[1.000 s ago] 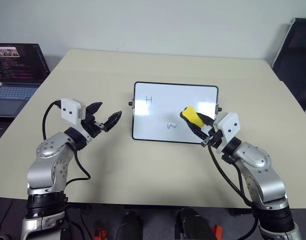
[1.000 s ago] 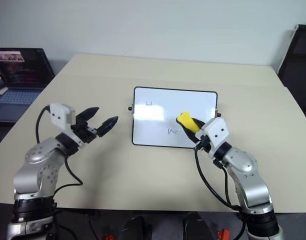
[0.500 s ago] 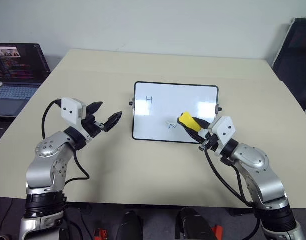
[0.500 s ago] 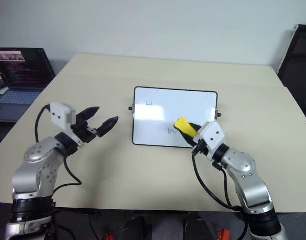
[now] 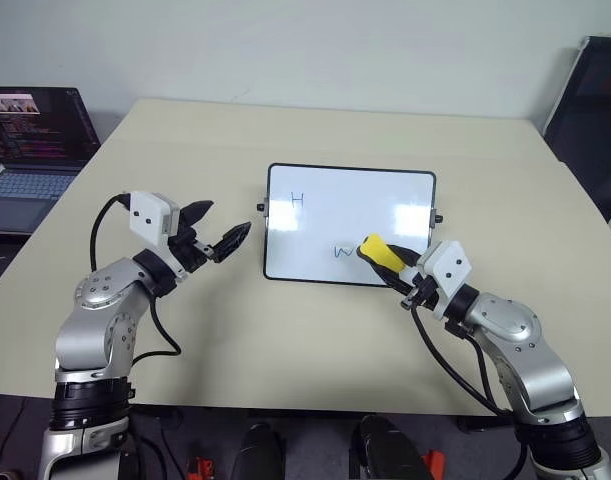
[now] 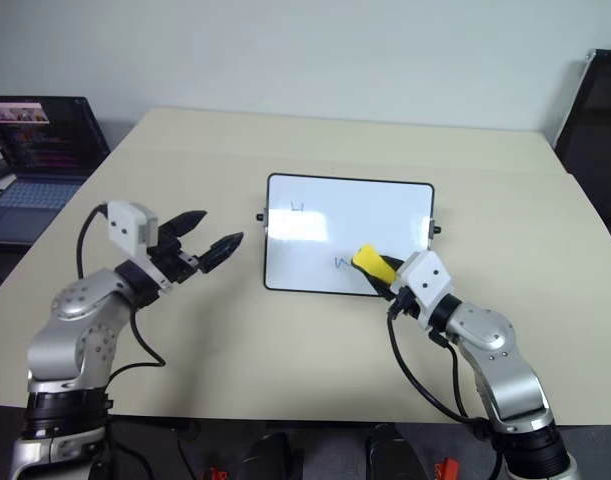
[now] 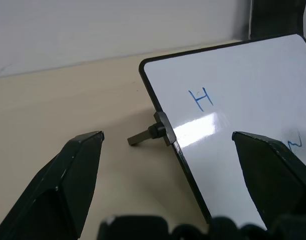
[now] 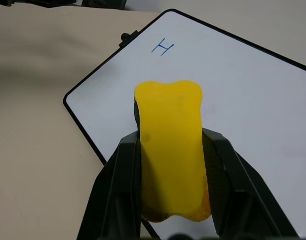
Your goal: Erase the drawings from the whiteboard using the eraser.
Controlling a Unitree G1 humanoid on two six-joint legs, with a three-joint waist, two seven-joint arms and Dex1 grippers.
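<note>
The right gripper [image 5: 393,268] has its jaws clamped on the eraser [image 5: 379,251], just beside the "W" [image 5: 343,252] on the whiteboard [image 5: 385,200]. It should press flat and sweep across. The left gripper [image 5: 217,232] hovers open over the counter [image 5: 185,140].

Eraser [image 5: 379,253] over whiteboard [image 5: 349,196], beside drawings [image 5: 343,251]

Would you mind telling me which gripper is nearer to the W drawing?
Right. The right gripper holds the eraser right beside the W drawing; the left gripper hovers off the whiteboard, beyond its left edge.
</note>
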